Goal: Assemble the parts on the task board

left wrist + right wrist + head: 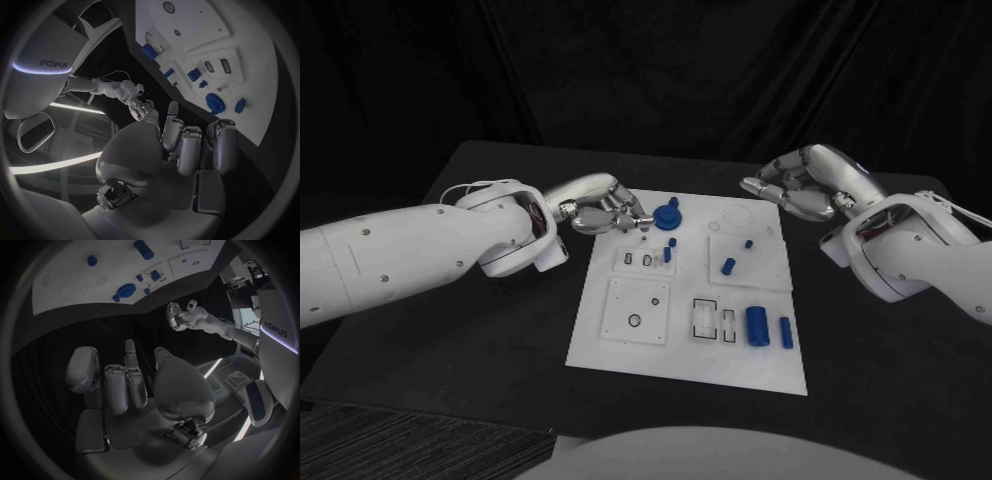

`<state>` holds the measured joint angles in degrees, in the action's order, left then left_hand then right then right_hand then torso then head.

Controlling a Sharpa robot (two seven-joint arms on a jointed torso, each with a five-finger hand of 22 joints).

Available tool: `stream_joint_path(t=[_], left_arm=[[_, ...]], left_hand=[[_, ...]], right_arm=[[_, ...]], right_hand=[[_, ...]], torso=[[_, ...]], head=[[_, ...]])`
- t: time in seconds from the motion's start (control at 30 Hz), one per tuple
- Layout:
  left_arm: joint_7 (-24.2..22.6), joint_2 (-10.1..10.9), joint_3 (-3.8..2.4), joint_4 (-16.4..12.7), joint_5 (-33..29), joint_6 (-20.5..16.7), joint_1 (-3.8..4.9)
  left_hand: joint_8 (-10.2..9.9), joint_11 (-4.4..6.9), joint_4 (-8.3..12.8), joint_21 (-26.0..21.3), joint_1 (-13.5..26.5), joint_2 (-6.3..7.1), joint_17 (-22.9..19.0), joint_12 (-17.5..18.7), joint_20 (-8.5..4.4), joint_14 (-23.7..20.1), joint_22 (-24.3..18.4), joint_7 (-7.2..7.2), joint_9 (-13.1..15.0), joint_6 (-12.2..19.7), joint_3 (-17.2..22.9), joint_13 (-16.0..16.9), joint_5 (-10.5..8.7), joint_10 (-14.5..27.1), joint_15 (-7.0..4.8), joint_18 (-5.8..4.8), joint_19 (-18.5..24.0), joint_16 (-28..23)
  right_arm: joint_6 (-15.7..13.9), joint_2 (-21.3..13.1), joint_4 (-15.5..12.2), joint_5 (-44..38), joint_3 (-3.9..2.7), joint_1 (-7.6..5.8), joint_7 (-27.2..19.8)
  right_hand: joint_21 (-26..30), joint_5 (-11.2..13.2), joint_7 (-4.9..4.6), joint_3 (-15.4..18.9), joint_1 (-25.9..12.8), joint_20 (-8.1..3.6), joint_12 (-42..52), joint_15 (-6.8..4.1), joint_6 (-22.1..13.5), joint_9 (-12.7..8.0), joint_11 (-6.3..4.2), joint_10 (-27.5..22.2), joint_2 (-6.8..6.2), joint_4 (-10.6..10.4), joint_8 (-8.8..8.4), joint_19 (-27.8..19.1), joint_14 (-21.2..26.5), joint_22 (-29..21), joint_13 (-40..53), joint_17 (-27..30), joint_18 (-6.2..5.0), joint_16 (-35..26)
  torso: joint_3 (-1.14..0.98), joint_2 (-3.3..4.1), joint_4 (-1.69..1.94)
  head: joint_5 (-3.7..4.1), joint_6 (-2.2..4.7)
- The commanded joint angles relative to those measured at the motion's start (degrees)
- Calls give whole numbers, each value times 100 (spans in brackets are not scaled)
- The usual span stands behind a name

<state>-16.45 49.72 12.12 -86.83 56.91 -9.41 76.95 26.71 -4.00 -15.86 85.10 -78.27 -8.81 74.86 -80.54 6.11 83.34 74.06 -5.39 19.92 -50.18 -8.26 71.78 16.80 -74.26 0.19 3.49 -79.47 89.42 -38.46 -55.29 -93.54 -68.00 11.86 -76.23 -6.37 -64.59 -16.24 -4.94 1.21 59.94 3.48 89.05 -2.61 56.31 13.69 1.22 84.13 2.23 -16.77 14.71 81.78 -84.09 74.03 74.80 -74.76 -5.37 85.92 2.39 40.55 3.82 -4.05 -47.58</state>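
The white task board [629, 352] lies in the middle of the black table. At its far end stands a round blue part [669, 213], with small blue pieces [728, 265] nearer the middle. A large blue cylinder [756, 325] and a thinner one [786, 333] lie at the near right. My left hand [600, 208] hovers at the board's far left corner, just beside the round part, its fingers curled in on nothing [181, 150]. My right hand [798, 185] is off the far right corner, fingers also curled in and holding nothing [131, 385].
The board carries raised white square plates [635, 310] with slots and holes. Black table surface [459, 330] runs along both long sides of the board. A dark curtain closes off the back.
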Motion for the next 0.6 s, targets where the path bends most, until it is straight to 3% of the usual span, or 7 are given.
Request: stream_joint_path(t=[0.03,0.1,0.2,0.33,0.4,0.5,0.6], left_arm=[[686,-73,-3,19,376,-127,38],[1003,-101,-4,19,418,34,68],[1413,-164,-4,24,448,299,113],[2120,-318,-4,4,474,854,202],[2460,-415,-4,-7,479,1144,256],[2778,-534,-4,-13,483,1396,325],[3034,-656,-4,-23,486,1564,410]], left_hand=[[516,291,-65,89,157,-13,1514,-946,-80,666,597,64,497,34,-221,1822,-204,-1574,-136,-63,-29,58],[673,350,-71,87,256,-61,1514,-946,-115,666,613,139,711,-76,-255,1822,-250,-1574,-185,-65,-46,58],[741,401,-78,78,402,-97,1514,-946,-167,666,617,190,903,-165,-320,1822,-318,-1574,-240,-65,-52,58],[722,424,-80,68,661,-28,1514,-946,-198,666,618,200,1022,-205,-478,1822,-349,-1574,-271,-66,-58,58],[692,426,-81,67,730,-17,1514,-946,-207,666,622,203,1036,-208,-517,1822,-365,-1574,-275,-67,-65,58],[611,440,-73,55,864,-23,1514,-946,-226,666,619,214,1082,-246,-586,1822,-402,-1574,-294,-65,-71,58],[549,460,-67,50,952,-29,1514,-946,-246,666,629,231,1134,-309,-633,1822,-439,-1574,-315,-68,-95,58]], right_arm=[[-188,59,65,12,-6,-13,7],[-172,90,100,5,-6,-15,41],[-161,119,129,-16,-6,-15,83],[-157,126,138,-123,-6,-15,185],[-174,116,131,-184,-6,-15,232],[-217,84,93,-256,-6,-15,288],[-267,43,36,-374,-6,-15,370]], right_hand=[[-148,-174,-9,186,74,-17,95,-37,46,109,-43,587,128,13,105,21,-517,975,1520,-1234,61,143],[-138,-185,-9,189,83,-18,95,-37,45,113,-44,587,131,14,107,18,-517,972,1520,-1233,59,142],[-117,-227,-10,206,119,-21,95,-39,25,125,-44,587,131,17,107,11,-514,966,1520,-1220,54,131],[-86,-279,-42,256,201,-17,95,-25,-116,137,-22,587,130,14,60,0,-509,956,1520,-1201,50,113],[-73,-296,-52,273,225,-12,95,-19,-154,143,-13,587,131,15,50,-5,-506,952,1520,-1191,49,104],[-59,-321,-61,289,253,-8,95,-12,-187,150,-6,587,131,18,44,-10,-505,948,1520,-1185,46,98],[-60,-380,-66,310,287,-2,95,-6,-206,165,1,587,128,18,48,-10,-505,947,1520,-1186,46,99]], torso=[[11,222,-135],[16,241,-155],[20,275,-153],[12,371,-144],[4,388,-137],[-9,381,-130],[-31,260,-120]], head=[[-143,196],[-173,194],[-159,284],[-156,407],[-144,420],[-138,402],[-118,260]])
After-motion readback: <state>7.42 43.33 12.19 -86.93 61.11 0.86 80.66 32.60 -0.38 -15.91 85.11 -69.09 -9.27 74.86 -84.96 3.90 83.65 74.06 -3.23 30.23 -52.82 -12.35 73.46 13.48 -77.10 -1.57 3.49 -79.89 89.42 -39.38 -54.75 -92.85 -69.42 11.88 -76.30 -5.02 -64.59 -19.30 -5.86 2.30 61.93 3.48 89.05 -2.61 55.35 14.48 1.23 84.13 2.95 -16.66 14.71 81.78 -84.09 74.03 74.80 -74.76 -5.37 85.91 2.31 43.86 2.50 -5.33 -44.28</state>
